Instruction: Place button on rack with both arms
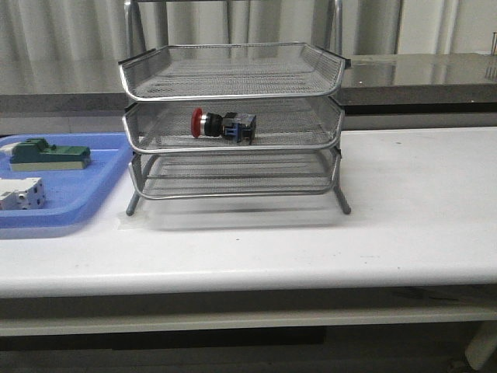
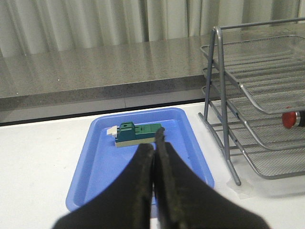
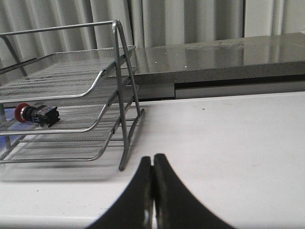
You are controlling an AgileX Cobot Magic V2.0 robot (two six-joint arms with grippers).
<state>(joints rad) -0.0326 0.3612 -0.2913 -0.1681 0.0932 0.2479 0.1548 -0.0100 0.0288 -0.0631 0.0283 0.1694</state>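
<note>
- Rack (image 1: 233,78): silver wire mesh, chrome rims.
- Button (image 1: 224,125): red cap, silver collar, black body, blue rear.
- Tray (image 1: 101,186): plain blue.
- Block (image 1: 46,154): green, cream base.
- Second block (image 1: 19,193): white.
- Table (image 1: 404,210): white.
- Left gripper (image 2: 155,143), right gripper (image 3: 153,160): black.

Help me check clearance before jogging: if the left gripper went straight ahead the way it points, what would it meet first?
Probably nothing on the table; the shut left gripper points almost level and would pass over the green block lying in the blue tray. Depth is unclear, and the rack stands off to the side.
</note>
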